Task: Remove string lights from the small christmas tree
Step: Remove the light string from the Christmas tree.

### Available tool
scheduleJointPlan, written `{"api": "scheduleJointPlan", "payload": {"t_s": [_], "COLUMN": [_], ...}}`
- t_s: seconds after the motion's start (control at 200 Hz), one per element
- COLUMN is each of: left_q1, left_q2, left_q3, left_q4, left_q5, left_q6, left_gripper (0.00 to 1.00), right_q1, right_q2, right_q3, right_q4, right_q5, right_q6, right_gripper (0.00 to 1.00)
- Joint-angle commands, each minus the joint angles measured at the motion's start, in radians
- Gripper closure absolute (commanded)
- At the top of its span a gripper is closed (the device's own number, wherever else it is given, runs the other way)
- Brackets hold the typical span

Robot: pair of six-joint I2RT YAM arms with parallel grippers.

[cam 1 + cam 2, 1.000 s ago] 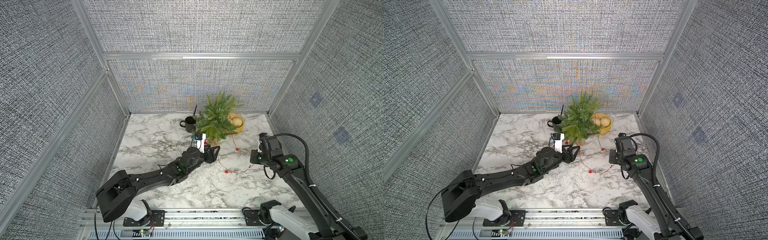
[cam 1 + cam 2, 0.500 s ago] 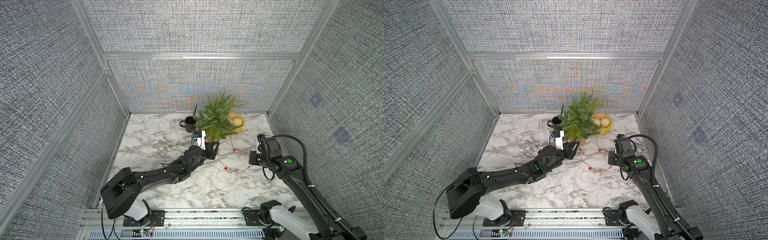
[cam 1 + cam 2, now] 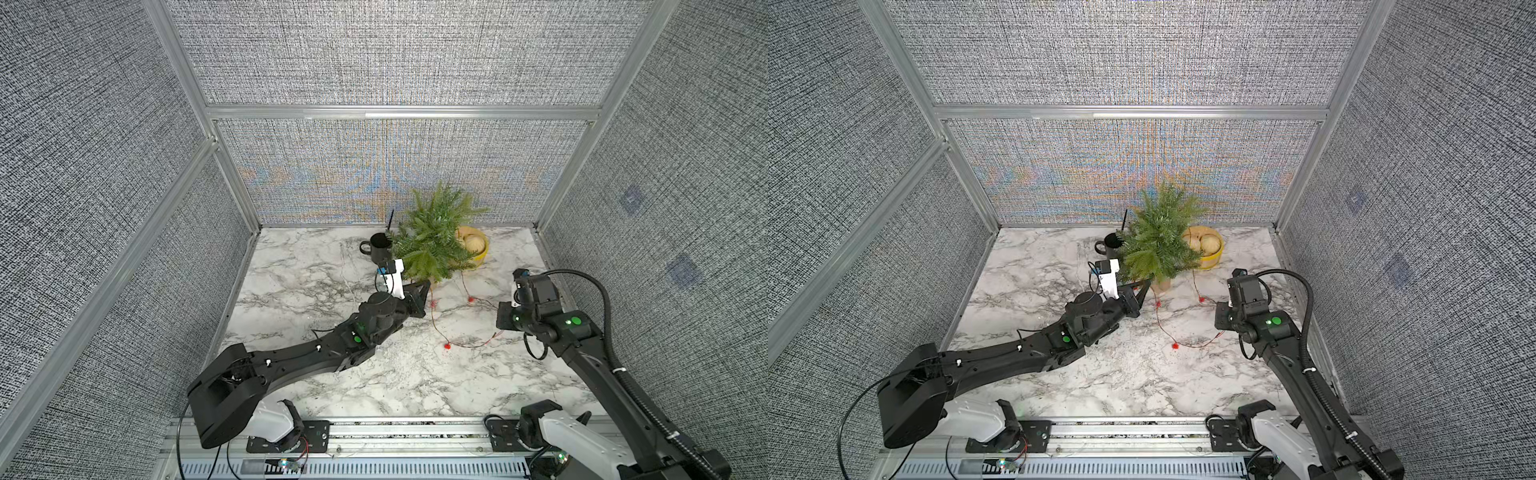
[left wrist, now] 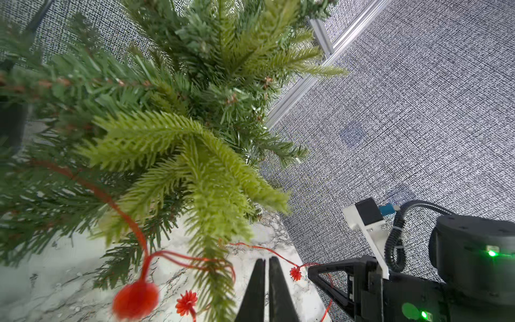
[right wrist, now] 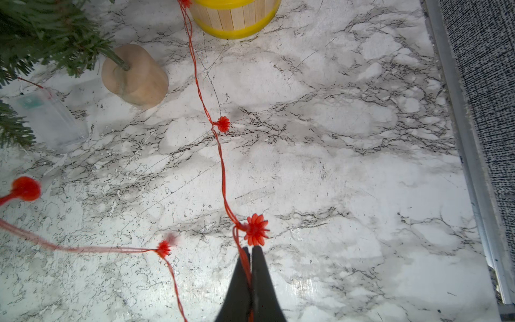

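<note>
The small christmas tree (image 3: 436, 241) (image 3: 1158, 241) stands at the back on its tan wooden base (image 5: 133, 75). The string lights (image 3: 446, 345) (image 3: 1175, 345) trail from its lower branches over the marble to the right. My left gripper (image 3: 426, 284) (image 4: 266, 260) is shut just below the tree's low branches, with nothing visible between its jaws. Beside it, a wire loop (image 4: 195, 258) hangs on a branch. My right gripper (image 3: 498, 328) (image 5: 250, 249) is shut on the red wire just behind a bulb (image 5: 255, 230). The clear box (image 5: 47, 120) lies beside the base.
A black mug (image 3: 380, 249) stands left of the tree. A yellow-rimmed wooden bucket (image 3: 473, 247) (image 5: 234, 16) stands right of it. Grey fabric walls enclose the marble table on three sides, and the right arm is close to the right wall's rail (image 5: 473, 167).
My left gripper has moved toward the tree's base and its jaws have closed. The right arm has shifted slightly and keeps hold of the wire.
</note>
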Motion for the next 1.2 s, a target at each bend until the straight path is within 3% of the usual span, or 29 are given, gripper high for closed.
{"api": "scheduleJointPlan", "payload": {"t_s": [0.0, 0.105, 0.23, 0.46, 0.7, 0.991, 1.196], "left_q1": [0.000, 0.000, 0.000, -0.015, -0.020, -0.020, -0.020], "left_q2": [-0.021, -0.026, 0.009, 0.097, 0.143, 0.060, 0.086], "left_q3": [-0.018, -0.027, -0.027, -0.027, -0.054, -0.150, -0.102], "left_q4": [-0.028, -0.048, -0.038, 0.041, 0.059, 0.036, 0.068], "left_q5": [-0.015, -0.011, 0.024, 0.059, 0.005, -0.101, -0.001], "left_q6": [-0.017, -0.020, -0.017, 0.004, -0.022, -0.016, 0.046], "left_gripper": [0.92, 0.90, 0.69, 0.51, 0.54, 0.62, 0.47], "right_q1": [0.000, 0.002, 0.003, 0.004, 0.007, 0.009, 0.012], "right_q2": [0.004, 0.012, 0.016, -0.027, -0.066, -0.070, -0.054], "right_q3": [0.000, 0.005, 0.018, 0.006, -0.017, -0.031, -0.036], "right_q4": [0.025, 0.028, 0.016, -0.020, -0.046, -0.044, -0.026], "right_q5": [-0.014, -0.026, -0.031, -0.042, -0.053, -0.067, -0.087], "right_q6": [-0.003, -0.001, -0.005, -0.003, 0.003, 0.000, 0.003], "right_gripper": [1.00, 1.00, 1.00, 1.00, 1.00, 1.00, 1.00]}}
